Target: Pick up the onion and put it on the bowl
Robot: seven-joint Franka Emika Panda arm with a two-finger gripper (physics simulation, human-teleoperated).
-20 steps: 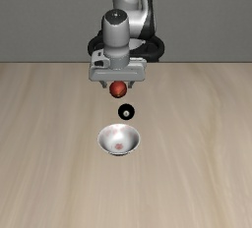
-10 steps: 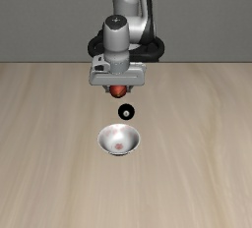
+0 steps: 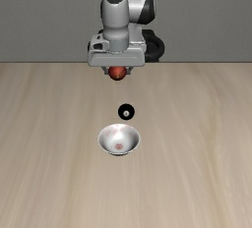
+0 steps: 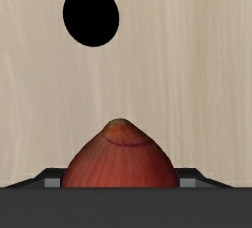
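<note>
A reddish-brown onion (image 3: pixel 117 72) hangs well above the wooden table, held in my gripper (image 3: pixel 117 73), which is shut on it. The wrist view has the onion (image 4: pixel 120 156) close up between the fingers, its pointed tip away from the hand. A shiny metal bowl (image 3: pixel 119 141) stands on the table, farther forward than the gripper and below it, with a reddish marking inside.
A small black ball (image 3: pixel 125 112) lies on the table between the gripper and the bowl; it shows beyond the onion in the wrist view as a black round shape. The light wooden table (image 3: pixel 197 153) spreads wide on both sides.
My gripper has risen with the onion in it, lifting it higher above the table. The bowl and black ball stayed put.
</note>
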